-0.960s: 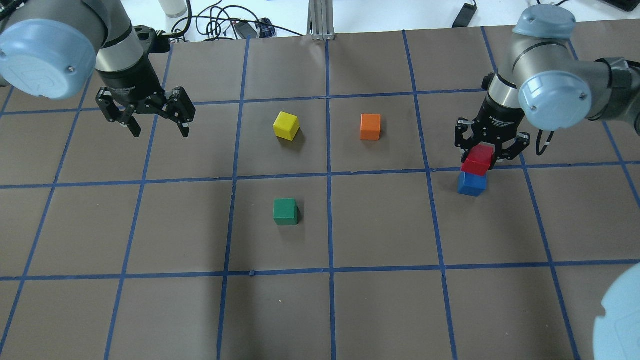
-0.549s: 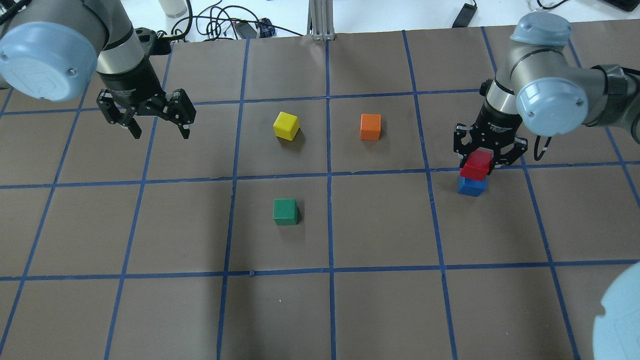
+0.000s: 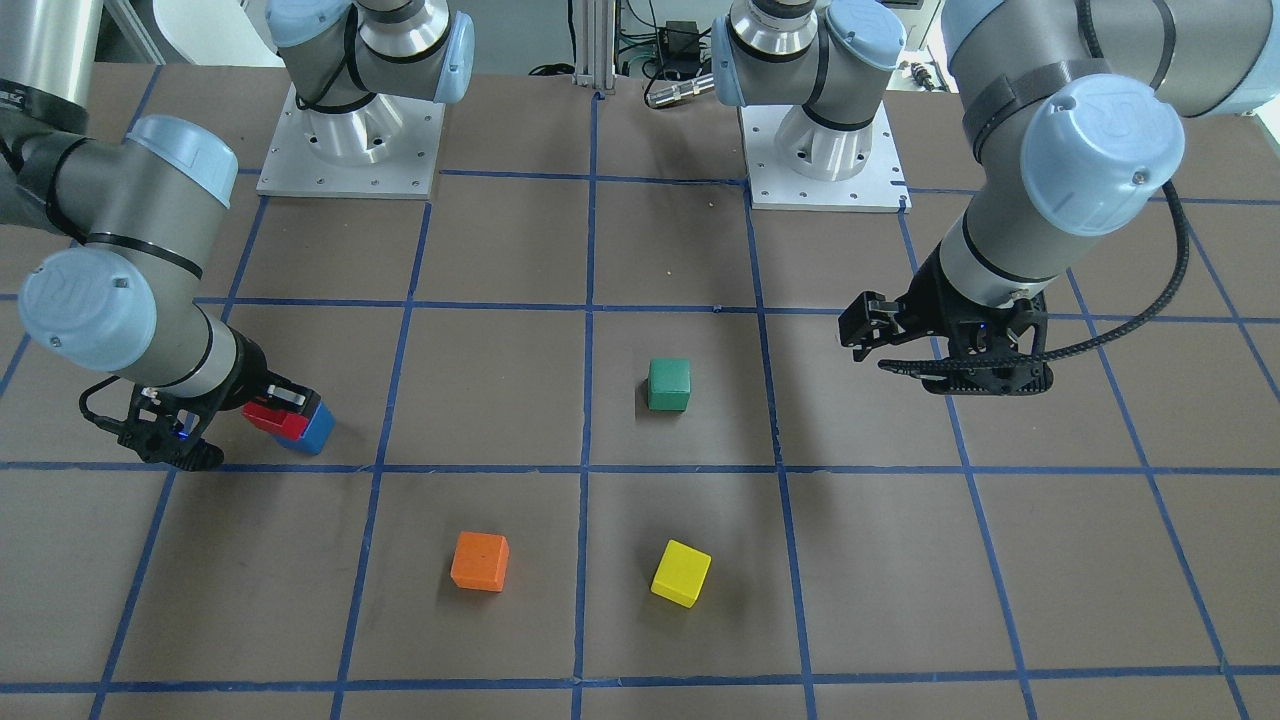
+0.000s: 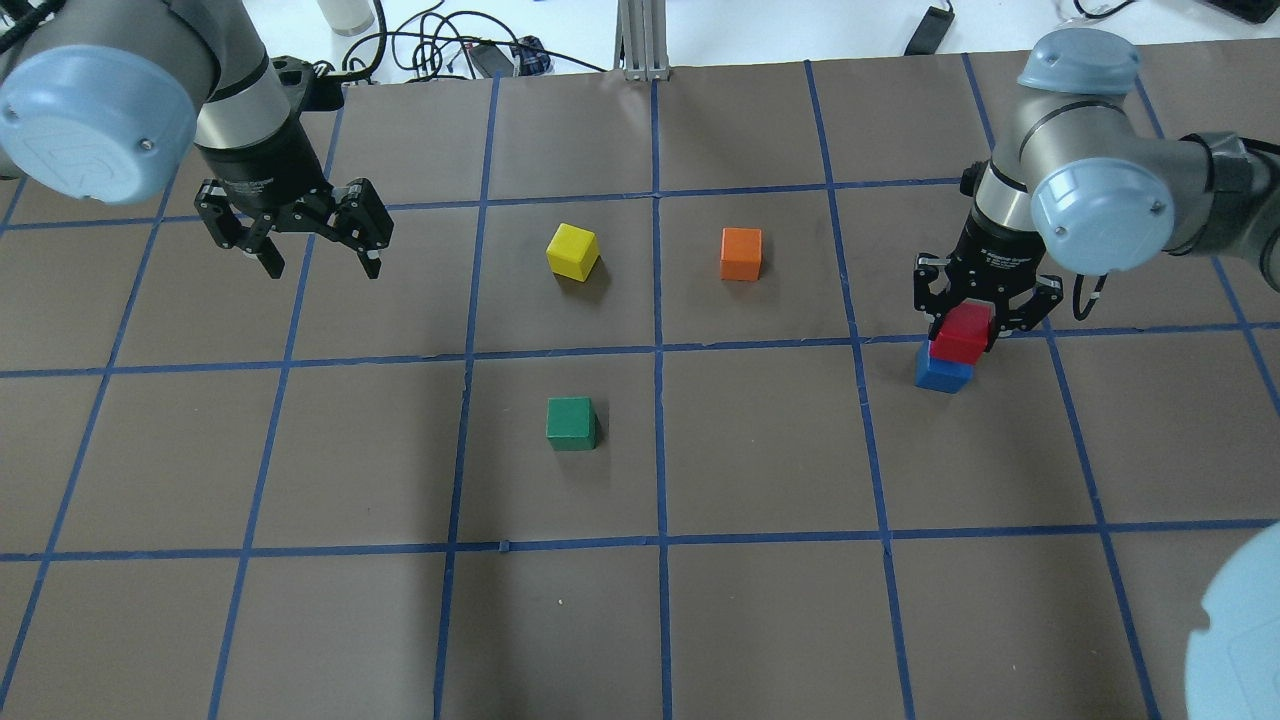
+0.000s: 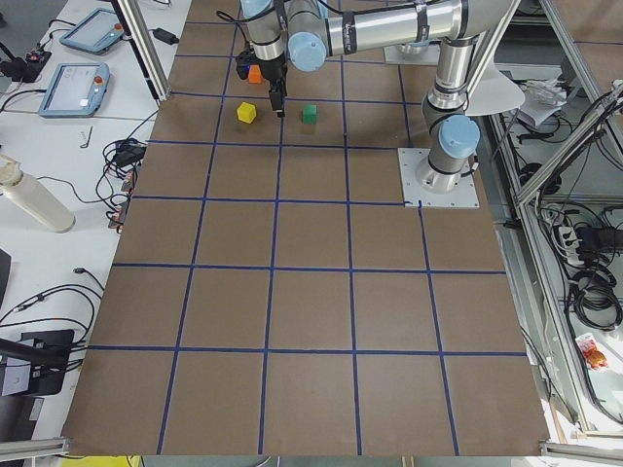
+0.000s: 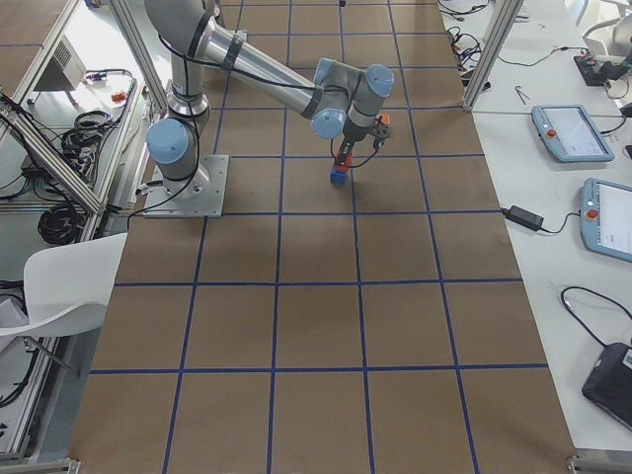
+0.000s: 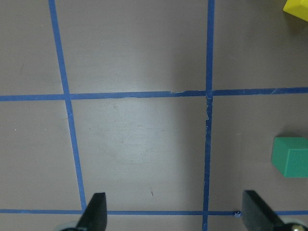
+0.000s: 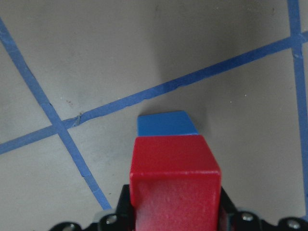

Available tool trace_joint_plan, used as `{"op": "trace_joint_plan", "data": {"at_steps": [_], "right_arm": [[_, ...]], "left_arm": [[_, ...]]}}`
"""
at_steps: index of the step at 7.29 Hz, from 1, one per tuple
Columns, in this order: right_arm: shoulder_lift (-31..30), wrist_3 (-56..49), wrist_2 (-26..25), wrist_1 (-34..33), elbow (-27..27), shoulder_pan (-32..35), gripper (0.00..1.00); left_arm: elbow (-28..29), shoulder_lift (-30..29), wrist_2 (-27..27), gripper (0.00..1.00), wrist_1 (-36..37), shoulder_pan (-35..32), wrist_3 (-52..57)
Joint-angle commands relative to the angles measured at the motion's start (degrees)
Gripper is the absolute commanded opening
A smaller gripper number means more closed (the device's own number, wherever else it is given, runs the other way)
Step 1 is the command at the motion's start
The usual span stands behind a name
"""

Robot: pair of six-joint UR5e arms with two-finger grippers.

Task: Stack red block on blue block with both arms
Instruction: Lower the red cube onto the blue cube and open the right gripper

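My right gripper (image 4: 965, 322) is shut on the red block (image 4: 962, 333) and holds it right over the blue block (image 4: 942, 375), which stands on the brown table. In the right wrist view the red block (image 8: 173, 183) covers most of the blue block (image 8: 166, 124); only the blue block's far edge shows. I cannot tell whether the two touch. In the front-facing view the red block (image 3: 273, 418) sits against the top of the blue block (image 3: 314, 430). My left gripper (image 4: 321, 266) is open and empty, hovering far to the left over bare table (image 7: 144, 144).
A green cube (image 4: 571, 423), a yellow cube (image 4: 573, 250) and an orange cube (image 4: 741, 253) stand apart around the table's middle. Blue tape lines grid the brown surface. Cables (image 4: 440, 45) and a metal post lie past the far edge.
My right gripper has come down a little and shifted slightly right with the red block, closer onto the blue block. My left gripper has barely moved.
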Motion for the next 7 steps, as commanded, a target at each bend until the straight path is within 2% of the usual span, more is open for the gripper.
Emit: {"op": "trace_joint_plan", "data": {"at_steps": [1, 2, 3, 4, 5, 7], "right_arm": [[0.00, 0.06, 0.05, -0.90, 1.13, 0.00, 0.02], [0.00, -0.03, 0.05, -1.00, 1.13, 0.00, 0.09], [0.08, -0.20, 0.05, -1.00, 0.95, 0.00, 0.23], [0.00, -0.20, 0.05, -1.00, 1.04, 0.00, 0.73], [0.00, -0.29, -0.04, -1.00, 1.04, 0.00, 0.91], [-0.18, -1.26, -0.39, -0.91, 0.52, 0.00, 1.00]], "left_arm": [[-0.03, 0.00, 0.00, 1.00, 0.04, 0.00, 0.00], [-0.03, 0.00, 0.00, 1.00, 0.04, 0.00, 0.00], [-0.03, 0.00, 0.00, 1.00, 0.04, 0.00, 0.00], [-0.03, 0.00, 0.00, 1.00, 0.04, 0.00, 0.00], [-0.03, 0.00, 0.00, 1.00, -0.05, 0.00, 0.00], [-0.03, 0.00, 0.00, 1.00, 0.04, 0.00, 0.00]]}}
